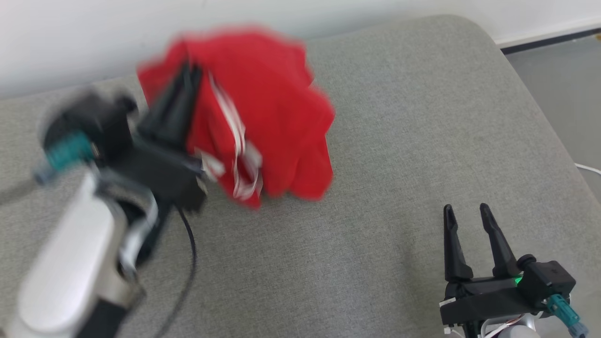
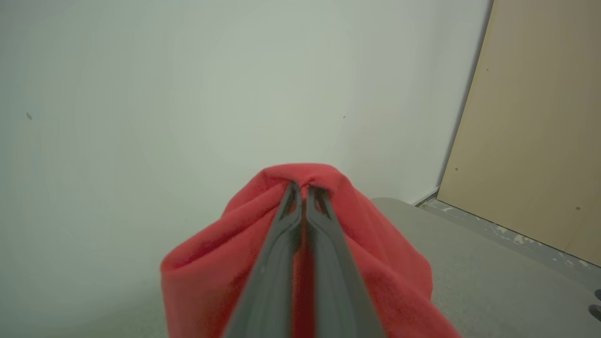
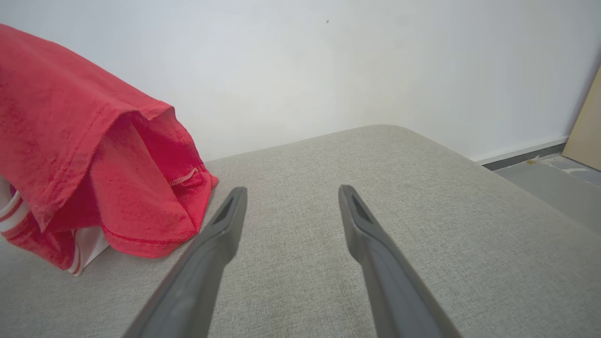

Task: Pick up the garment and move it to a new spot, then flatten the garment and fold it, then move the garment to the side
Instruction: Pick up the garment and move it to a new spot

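The red soft-knit garment (image 1: 272, 117) with white striped trim hangs bunched from the left gripper (image 1: 190, 70), above the back left part of the grey fabric-covered padded surface (image 1: 422, 141) and close to the pale wall (image 1: 70, 37). In the left wrist view the two dark fingers (image 2: 277, 263) lie pressed together, with a pinch of red cloth caught at their tips and the rest draped down on both sides. The right wrist view shows the lowest folds and a stitched hem hanging down to the surface, though whether they touch it I cannot tell.

The right gripper (image 1: 466, 209) rests low at the near right, well apart from the garment, its fingers (image 3: 216, 234) spread wide with nothing between them.

The cloth looks light, limp and not slippery. It will probably sag and fold on itself wherever it is set down. For flattening, a hem edge or corner would likely make a better hold than the bunched middle, and the free gripper could take one.
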Tool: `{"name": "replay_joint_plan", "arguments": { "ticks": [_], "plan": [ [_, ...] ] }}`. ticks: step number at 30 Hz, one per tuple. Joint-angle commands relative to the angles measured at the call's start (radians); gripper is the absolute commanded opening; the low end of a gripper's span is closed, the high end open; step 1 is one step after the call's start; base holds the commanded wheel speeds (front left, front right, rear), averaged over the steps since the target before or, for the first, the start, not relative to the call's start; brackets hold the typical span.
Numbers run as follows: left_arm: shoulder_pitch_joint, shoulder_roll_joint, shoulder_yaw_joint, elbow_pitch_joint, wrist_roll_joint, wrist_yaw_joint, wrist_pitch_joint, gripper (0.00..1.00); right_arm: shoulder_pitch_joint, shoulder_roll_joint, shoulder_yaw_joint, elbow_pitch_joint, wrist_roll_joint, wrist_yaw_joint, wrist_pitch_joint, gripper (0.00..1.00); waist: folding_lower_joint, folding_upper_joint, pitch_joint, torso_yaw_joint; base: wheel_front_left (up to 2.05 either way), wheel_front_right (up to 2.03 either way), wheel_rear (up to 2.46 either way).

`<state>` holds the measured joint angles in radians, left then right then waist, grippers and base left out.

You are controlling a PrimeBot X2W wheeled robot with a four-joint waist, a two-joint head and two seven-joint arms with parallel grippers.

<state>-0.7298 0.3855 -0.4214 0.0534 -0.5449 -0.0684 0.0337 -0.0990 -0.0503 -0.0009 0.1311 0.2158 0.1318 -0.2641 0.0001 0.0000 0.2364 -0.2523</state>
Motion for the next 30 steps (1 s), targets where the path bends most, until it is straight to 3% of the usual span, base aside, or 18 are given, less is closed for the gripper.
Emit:
{"name": "replay_joint_plan", "arguments": {
  "ticks": [1, 9, 13, 15, 16, 23, 30],
  "plan": [
    [0.046, -0.013, -0.003, 0.012, -0.012, 0.009, -0.022, 0.0, 0.012, 0.0, 0.005, 0.003, -0.01, -0.002, -0.001, 1.0, -0.0001, 0.0, -0.012, 0.01, 0.0, 0.0, 0.0],
    [0.302, -0.068, -0.058, 0.216, -0.052, 0.007, -0.122, 0.0, 0.02, 0.0, 0.03, 0.015, -0.025, -0.002, -0.001, 1.0, -0.0001, 0.0, -0.031, 0.038, 0.0, 0.0, 0.0],
    [0.332, -0.094, -0.09, 0.312, -0.035, -0.006, -0.179, 0.0, 0.024, 0.0, 0.027, 0.018, -0.033, -0.002, -0.001, 1.0, -0.0001, 0.0, -0.039, 0.066, 0.0, 0.0, 0.0],
    [0.328, -0.116, -0.108, 0.334, -0.03, -0.014, -0.203, 0.74, 0.03, 0.0, 0.022, 0.019, -0.033, -0.002, -0.001, 1.0, -0.0001, 0.0, -0.045, 0.085, 0.0, 0.0, 0.0],
    [0.319, -0.121, -0.114, 0.337, -0.024, -0.02, -0.216, 1.0, 0.033, 0.0, 0.022, 0.021, -0.028, -0.002, -0.001, 1.0, -0.0001, 0.0, -0.049, 0.094, 0.0, 0.0, 0.0],
    [0.346, -0.128, -0.08, 0.252, -0.035, 0.0, -0.274, 1.0, 0.066, 0.0, 0.038, 0.019, -0.017, -0.002, -0.001, 1.0, -0.0001, 0.0, -0.096, 0.149, 0.0, 0.0, 0.0],
    [0.407, -0.06, 0.018, 0.104, -0.038, 0.064, -0.29, 1.0, 0.069, 0.0, 0.027, 0.004, -0.02, -0.002, -0.001, 1.0, -0.0001, 0.0, -0.114, 0.19, 0.0, 0.0, 0.0]
  ]
}}
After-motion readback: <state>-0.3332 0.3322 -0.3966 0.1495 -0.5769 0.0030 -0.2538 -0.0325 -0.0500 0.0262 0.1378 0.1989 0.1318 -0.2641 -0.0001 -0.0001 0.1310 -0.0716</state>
